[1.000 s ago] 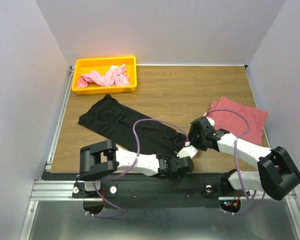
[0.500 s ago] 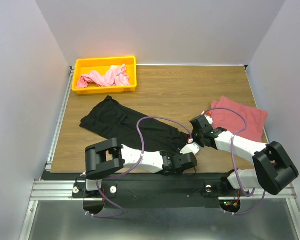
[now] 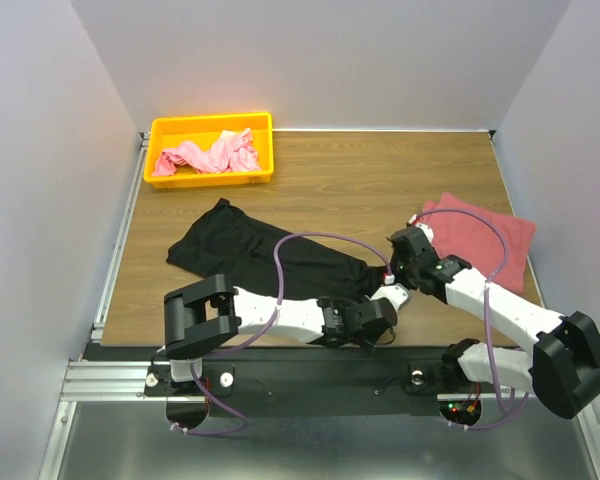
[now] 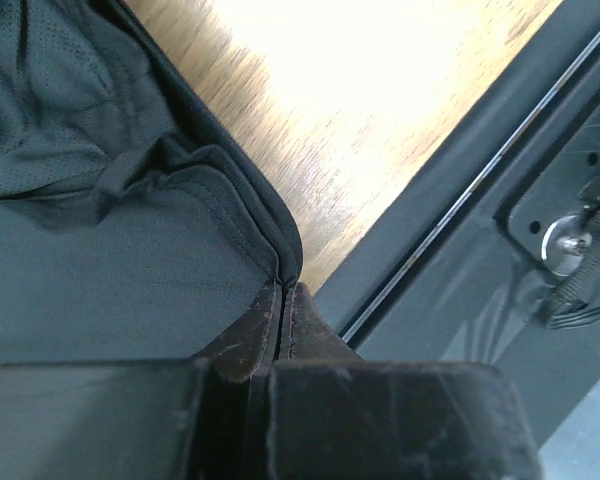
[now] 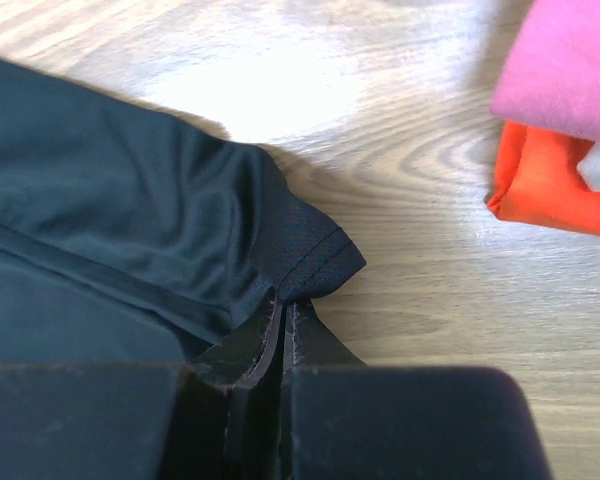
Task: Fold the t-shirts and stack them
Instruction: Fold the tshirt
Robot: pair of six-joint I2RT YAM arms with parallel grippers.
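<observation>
— Right, where is the black t-shirt (image 3: 270, 260) lying?

— It is lying stretched out on the table (image 3: 380, 180), starting just in front of the yellow bin (image 3: 160, 130) and running diagonally away from it toward the arms' side.

— And the claws — are they gripping anything?

— Both are. The left claw (image 4: 283, 290) is pinching the stitched hem at the corner of the black t-shirt farthest from the bin, with its fingers pressed together on the cloth right by the table's dark edge rail. The right claw (image 5: 283, 300) is clenching the sleeve hem of the same shirt, and the two claws are sitting just beside each other at that end.

— What else is showing?

— A light pink t-shirt (image 3: 205, 155) is lying crumpled inside the bin. A rose-red t-shirt (image 3: 480, 240) is resting folded well apart from the bin, off to its right and nearer the arms. In the right wrist view an orange t-shirt (image 5: 550, 180) is peeking out from under a pink fold — both are lying apart from the black sleeve, with bare wood showing between.
</observation>
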